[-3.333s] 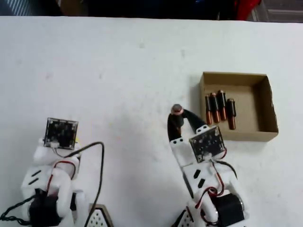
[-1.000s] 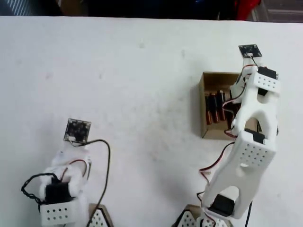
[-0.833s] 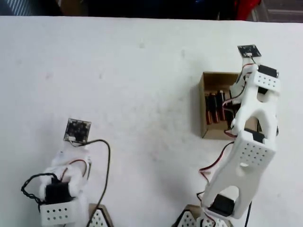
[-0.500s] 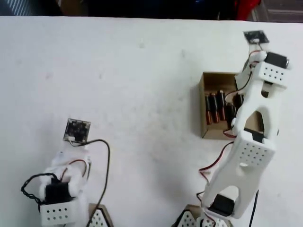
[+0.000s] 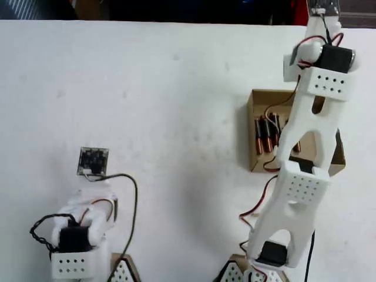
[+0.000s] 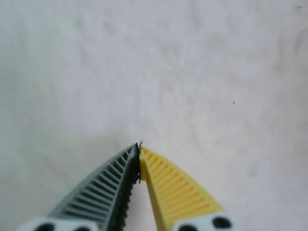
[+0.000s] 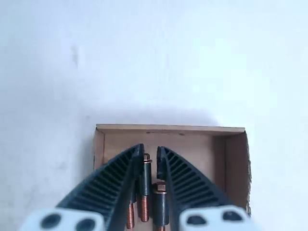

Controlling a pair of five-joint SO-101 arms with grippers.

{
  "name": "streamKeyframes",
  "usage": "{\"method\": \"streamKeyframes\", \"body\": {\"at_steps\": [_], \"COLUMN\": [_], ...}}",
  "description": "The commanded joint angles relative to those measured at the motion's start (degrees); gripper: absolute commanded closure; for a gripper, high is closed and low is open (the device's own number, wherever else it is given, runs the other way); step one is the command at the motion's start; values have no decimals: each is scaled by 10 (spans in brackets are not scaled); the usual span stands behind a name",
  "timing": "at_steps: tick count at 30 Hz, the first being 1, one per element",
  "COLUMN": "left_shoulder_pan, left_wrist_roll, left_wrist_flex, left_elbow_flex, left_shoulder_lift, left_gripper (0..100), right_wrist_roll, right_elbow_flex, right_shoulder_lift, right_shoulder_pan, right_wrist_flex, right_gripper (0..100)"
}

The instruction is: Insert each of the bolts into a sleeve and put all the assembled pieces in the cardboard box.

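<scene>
White counter point(image 5: 176, 88); cardboard box point(image 5: 251, 120) at three o'clock holds the assembled pieces point(image 5: 262, 138). Right pincer point(image 7: 150, 150) hangs above, barely parted, empty; left pincer point(image 6: 139, 147) closed, empty. A low sweep could drag the box.

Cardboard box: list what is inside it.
Copper-and-black assembled pieces lie side by side in the cardboard box. In the high view the right arm covers the middle of the box, so their full count cannot be told.
</scene>
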Motion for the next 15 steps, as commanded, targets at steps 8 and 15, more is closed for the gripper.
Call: {"method": "streamKeyframes", "body": {"at_steps": [8,15], "left_shoulder_pan": [11,15], "left_wrist_roll": [37,36], "left_wrist_flex": [6,6], "left_elbow_flex": [-1,-1], "left_shoulder_lift": [-5,-5], "left_gripper": [977,977], "right_wrist_roll": [-28,-28], "right_elbow_flex": [-24,120], "right_shoulder_lift": [-196,-366], "right_shoulder_pan": [-67,-102], "right_wrist_flex": [29,28], "right_gripper": [967,967]}}
